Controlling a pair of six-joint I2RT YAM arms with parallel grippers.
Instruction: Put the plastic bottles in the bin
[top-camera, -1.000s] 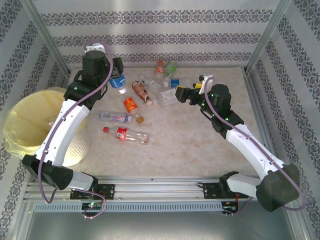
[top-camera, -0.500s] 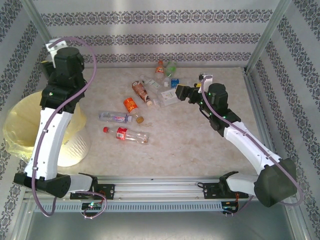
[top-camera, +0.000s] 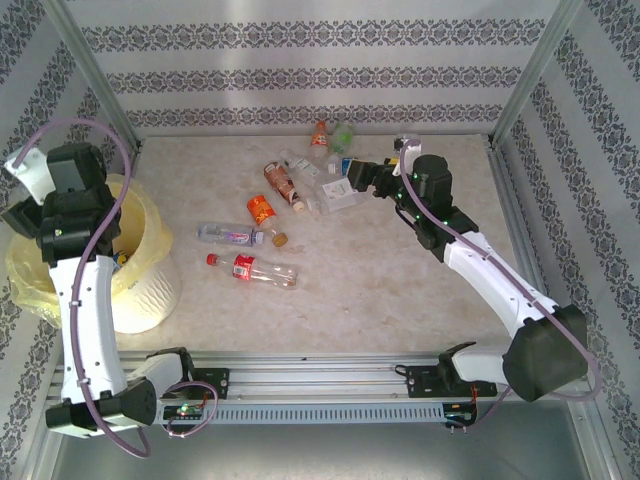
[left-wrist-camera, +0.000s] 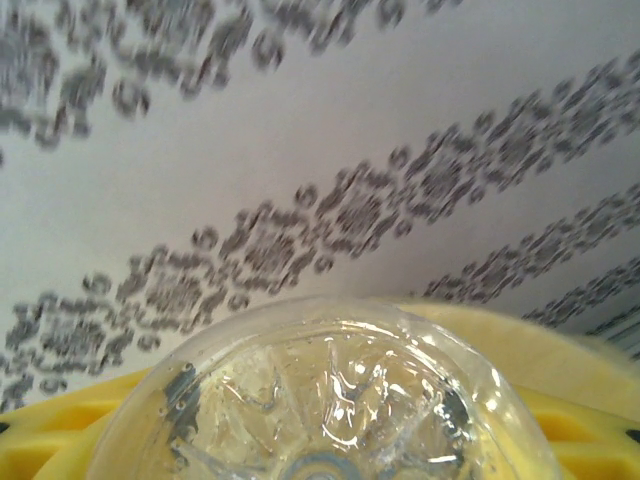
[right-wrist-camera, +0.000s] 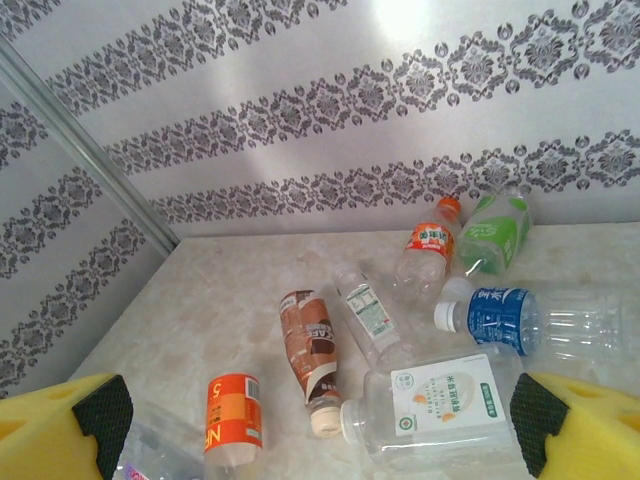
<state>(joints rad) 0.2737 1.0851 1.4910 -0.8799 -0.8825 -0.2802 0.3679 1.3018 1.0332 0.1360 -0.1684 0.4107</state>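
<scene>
Left gripper (left-wrist-camera: 320, 445) – only the yellow finger edges show at the frame bottom, clamped on a clear ribbed plastic bottle (left-wrist-camera: 322, 385) with its base toward the lens; cap and label are hidden. From above, those fingers are lost behind the arm head, which sits over the rim of the round bin with pale yellow bag liner (top-camera: 150, 285). Right gripper (right-wrist-camera: 320, 425) is spread wide, unloaded, black pads (right-wrist-camera: 100, 415) far apart. Just ahead of them lies a square clear bottle with white label (right-wrist-camera: 430, 405), with a blue-labelled bottle (right-wrist-camera: 525, 322) beyond it. A brown-labelled bottle (right-wrist-camera: 308, 350) and an orange-labelled bottle (right-wrist-camera: 233, 412) lie toward the left finger. Beige marbled tabletop (top-camera: 400, 290) stretches open behind the fingers – room to move. Grey-patterned wallpaper (right-wrist-camera: 300, 120) closes the far side.
</scene>
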